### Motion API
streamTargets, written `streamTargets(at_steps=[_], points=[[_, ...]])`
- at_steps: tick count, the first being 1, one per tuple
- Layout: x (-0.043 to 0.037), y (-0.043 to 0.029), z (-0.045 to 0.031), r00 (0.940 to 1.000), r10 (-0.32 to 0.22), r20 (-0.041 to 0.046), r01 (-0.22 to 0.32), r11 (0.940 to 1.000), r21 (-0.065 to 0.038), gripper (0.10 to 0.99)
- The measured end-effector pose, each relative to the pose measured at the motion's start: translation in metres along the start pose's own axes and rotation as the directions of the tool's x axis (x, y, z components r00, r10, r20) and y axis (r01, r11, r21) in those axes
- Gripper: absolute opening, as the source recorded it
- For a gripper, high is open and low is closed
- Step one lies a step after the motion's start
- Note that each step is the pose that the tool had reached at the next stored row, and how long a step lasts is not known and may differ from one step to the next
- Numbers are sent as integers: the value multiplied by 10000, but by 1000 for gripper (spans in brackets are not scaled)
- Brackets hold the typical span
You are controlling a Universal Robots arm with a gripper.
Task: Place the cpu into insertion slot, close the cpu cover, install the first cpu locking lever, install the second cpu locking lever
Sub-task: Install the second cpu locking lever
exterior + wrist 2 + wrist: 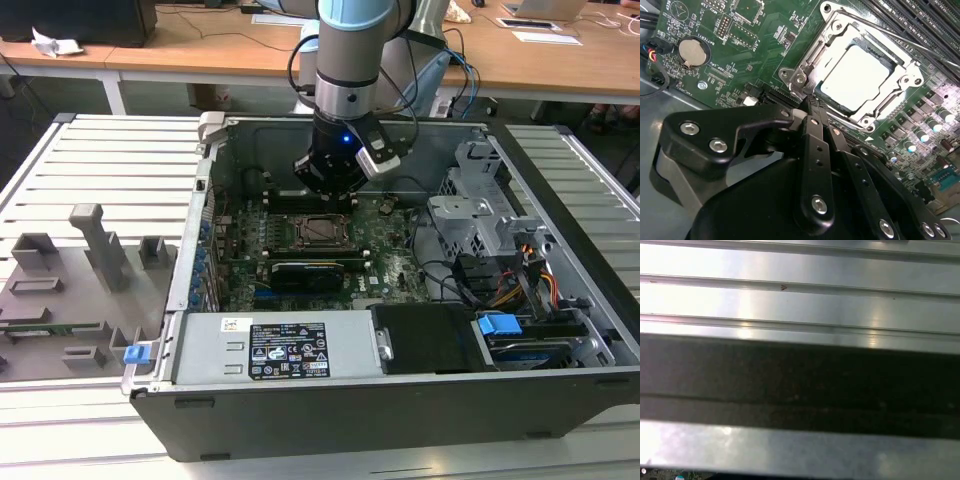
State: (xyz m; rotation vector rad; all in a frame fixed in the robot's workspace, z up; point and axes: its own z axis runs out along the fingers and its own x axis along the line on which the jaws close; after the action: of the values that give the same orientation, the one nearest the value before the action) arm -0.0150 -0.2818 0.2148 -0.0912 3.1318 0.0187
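Gripper (809,102) fingers (816,150) pressed together, tips at one corner of the cpu cover (860,42), closed on nothing. Bare motherboard (765,30) beside.

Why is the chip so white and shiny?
In the second wrist view, light glares off the cpu, washing its top out; the claw close up looks dark. In the first wrist view, bright streaks shine on metal ribs.

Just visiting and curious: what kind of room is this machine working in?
Probably a robotics lab or workshop. An open black desktop computer case lies on a ribbed grey metal table, with long wooden desks behind and grey plastic holding fixtures beside the case.
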Motion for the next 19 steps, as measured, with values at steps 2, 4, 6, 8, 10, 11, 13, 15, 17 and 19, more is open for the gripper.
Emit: streamTargets(at_steps=[2, 4, 6, 8, 10, 11, 13, 15, 17, 19], points=[[0, -4, 0, 10000, 1, 0, -1, 10000, 0, 110], [1, -9, 0, 10000, 0, 0, 0, 10000, 0, 110], [1, -12, 0, 10000, 0, 0, 0, 10000, 0, 110], [1, -16, 0, 10000, 0, 0, 0, 10000, 0, 110], [1, -18, 0, 10000, 0, 0, 0, 10000, 0, 110], [1, -19, 0, 10000, 0, -1, 0, 10000, 0, 110], [2, -24, 0, 10000, 0, 0, 0, 10000, 0, 110], [2, -26, 0, 10000, 1, -1, -1, 10000, 0, 110], [2, -27, -1, 10000, 0, -1, 0, 10000, 0, 110], [2, -30, 0, 10000, 0, 0, 0, 10000, 0, 110]])
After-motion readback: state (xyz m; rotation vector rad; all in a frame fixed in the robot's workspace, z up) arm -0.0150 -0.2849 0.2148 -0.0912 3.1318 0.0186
